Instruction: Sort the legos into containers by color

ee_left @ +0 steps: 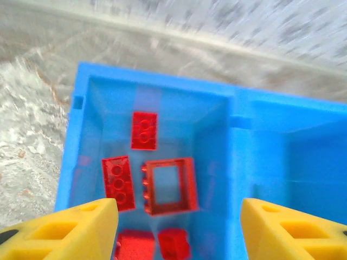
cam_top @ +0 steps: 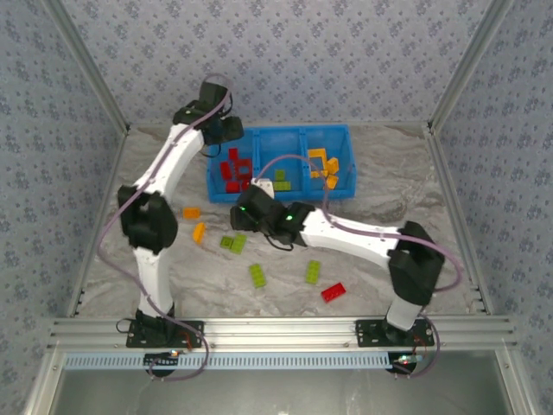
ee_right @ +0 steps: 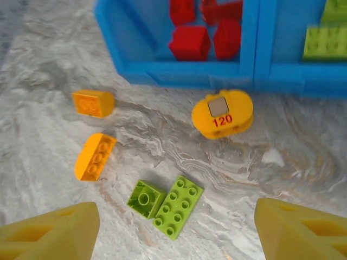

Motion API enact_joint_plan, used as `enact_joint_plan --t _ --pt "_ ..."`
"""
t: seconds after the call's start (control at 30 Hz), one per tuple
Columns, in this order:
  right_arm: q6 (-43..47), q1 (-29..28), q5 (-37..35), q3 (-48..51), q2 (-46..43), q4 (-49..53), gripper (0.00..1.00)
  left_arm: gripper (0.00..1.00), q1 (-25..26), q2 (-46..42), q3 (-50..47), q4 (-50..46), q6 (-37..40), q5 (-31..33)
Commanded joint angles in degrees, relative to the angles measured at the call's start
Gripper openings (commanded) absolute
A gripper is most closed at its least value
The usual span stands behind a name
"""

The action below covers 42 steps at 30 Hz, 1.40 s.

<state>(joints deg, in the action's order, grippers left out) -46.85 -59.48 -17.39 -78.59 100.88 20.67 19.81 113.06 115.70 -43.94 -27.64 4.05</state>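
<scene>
The blue tray (cam_top: 285,130) lies at the back of the table. Its left compartment (ee_left: 97,108) holds several red legos, among them a studded brick (ee_left: 143,130) and an open frame (ee_left: 169,186). Green legos (cam_top: 281,180) lie in the middle compartment and orange ones (cam_top: 324,166) in the right one. My left gripper (ee_left: 179,233) hangs open and empty above the red compartment. Over the table in front of the tray, my right gripper (ee_right: 176,233) stands open, with two lime green legos (ee_right: 178,206) lying side by side below it.
Two orange legos (ee_right: 94,103) (ee_right: 95,156) lie left of the green pair. An orange round piece marked 120 (ee_right: 222,114) sits against the tray's front wall. Nearer the arms lie two more green legos (cam_top: 257,275) (cam_top: 313,271) and a red one (cam_top: 333,292).
</scene>
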Motion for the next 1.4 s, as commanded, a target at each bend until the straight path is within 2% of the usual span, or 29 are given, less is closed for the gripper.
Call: enact_joint_plan --t 0.0,0.1,0.23,0.4,0.53,0.67,0.83,1.0,1.23,1.37 --pt "-12.1 0.0 -4.8 -6.0 6.5 8.4 0.85 0.63 1.8 -16.9 -12.1 4.4 -2.2 -1.0" --pt "-14.6 0.3 -4.1 -10.6 12.4 9.2 0.88 0.65 4.0 -31.3 -25.8 8.3 -3.3 -1.8" --pt "-17.7 1.3 -4.3 -16.0 18.9 11.2 0.91 0.66 9.2 -47.3 -39.0 7.7 -4.8 -1.7" --pt "-19.0 3.1 -3.7 -19.9 24.2 11.9 0.94 0.66 13.2 -62.3 -50.2 5.6 -7.1 -1.8" --pt "-17.5 4.1 -4.8 -22.1 27.2 11.8 0.94 0.66 14.5 -71.5 -56.9 5.4 -8.5 -2.1" --pt "-17.1 4.7 -4.2 -24.4 30.1 11.9 0.94 0.66 14.5 -75.2 -60.1 3.5 -9.6 -3.1" --pt "-16.9 5.1 -3.8 -25.9 32.3 11.4 0.93 0.65 14.6 -74.5 -59.5 3.3 -9.2 -3.9" --pt "-17.5 5.3 -4.8 -26.7 33.1 12.2 0.85 0.65 14.6 -73.4 -59.2 3.9 -8.9 -4.4" --pt "-12.0 5.7 -4.1 -25.7 32.4 11.1 0.70 0.65 14.8 -73.1 -60.1 3.4 -9.2 -4.0" --pt "-8.9 5.2 -3.8 -22.9 30.1 10.0 0.68 0.64 14.8 -73.1 -60.3 2.8 -9.3 -3.6"
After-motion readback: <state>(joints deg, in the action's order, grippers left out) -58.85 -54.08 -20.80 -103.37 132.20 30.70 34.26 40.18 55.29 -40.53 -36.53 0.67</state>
